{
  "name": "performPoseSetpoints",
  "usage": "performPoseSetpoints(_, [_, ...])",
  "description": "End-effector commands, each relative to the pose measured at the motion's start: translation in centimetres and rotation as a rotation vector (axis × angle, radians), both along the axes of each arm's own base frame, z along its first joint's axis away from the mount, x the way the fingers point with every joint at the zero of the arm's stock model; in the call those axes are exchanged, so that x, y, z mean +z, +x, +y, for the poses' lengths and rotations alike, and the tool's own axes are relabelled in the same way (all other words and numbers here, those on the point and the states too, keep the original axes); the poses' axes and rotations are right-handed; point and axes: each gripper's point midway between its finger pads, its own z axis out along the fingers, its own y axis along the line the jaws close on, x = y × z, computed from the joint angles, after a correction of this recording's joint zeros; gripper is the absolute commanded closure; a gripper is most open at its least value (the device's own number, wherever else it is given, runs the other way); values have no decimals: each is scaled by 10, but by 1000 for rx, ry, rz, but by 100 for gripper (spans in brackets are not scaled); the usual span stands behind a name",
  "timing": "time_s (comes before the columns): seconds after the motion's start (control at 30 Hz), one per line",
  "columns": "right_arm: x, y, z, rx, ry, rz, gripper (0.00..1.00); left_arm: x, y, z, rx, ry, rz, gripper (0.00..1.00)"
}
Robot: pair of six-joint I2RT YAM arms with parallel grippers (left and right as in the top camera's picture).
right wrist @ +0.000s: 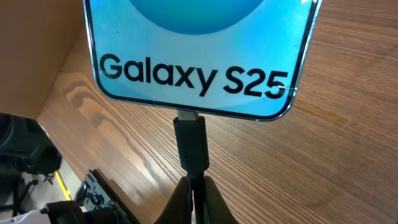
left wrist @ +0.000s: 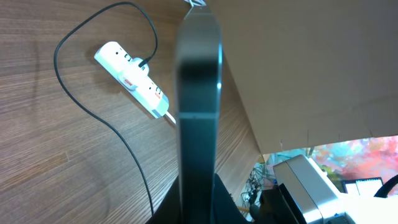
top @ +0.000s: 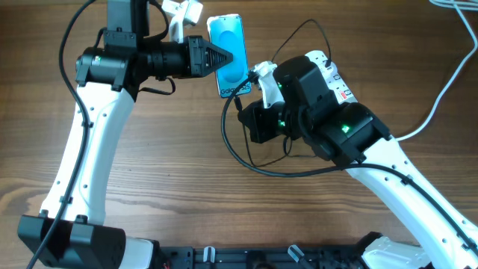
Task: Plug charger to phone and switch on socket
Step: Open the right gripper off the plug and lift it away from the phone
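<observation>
My left gripper [top: 224, 58] is shut on the phone [top: 228, 54], holding it above the table; in the left wrist view the phone [left wrist: 199, 93] shows edge-on between the fingers [left wrist: 199, 199]. My right gripper [right wrist: 194, 193] is shut on the charger's black cable just behind its connector [right wrist: 191, 142]. The connector tip meets the port on the phone's bottom edge [right wrist: 193, 68] under the "Galaxy S25" text. The black cable [top: 239, 153] loops over the table to the white socket [top: 332, 71], which is partly hidden by my right arm. The socket also shows in the left wrist view [left wrist: 132, 77].
A thick white cord [top: 448, 82] runs from the socket to the right edge and back corner. The black cable lies in a wide loop on the wood [left wrist: 93, 112]. A white camera mount sits on the left gripper.
</observation>
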Motion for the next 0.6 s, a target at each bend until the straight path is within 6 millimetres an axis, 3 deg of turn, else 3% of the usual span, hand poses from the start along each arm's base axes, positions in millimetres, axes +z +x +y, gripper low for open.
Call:
performPoseSetpoints(0.0, [19, 9, 2, -25, 57, -50, 95, 8, -9, -6, -53, -32, -10, 96])
performPoseSetpoints(0.27, [25, 11, 7, -27, 93, -51, 95, 7, -9, -6, -54, -32, -8, 96])
performPoseSetpoints(0.57, [33, 29, 3, -55, 60, -170, 95, 2, -16, -5, -55, -23, 41, 96])
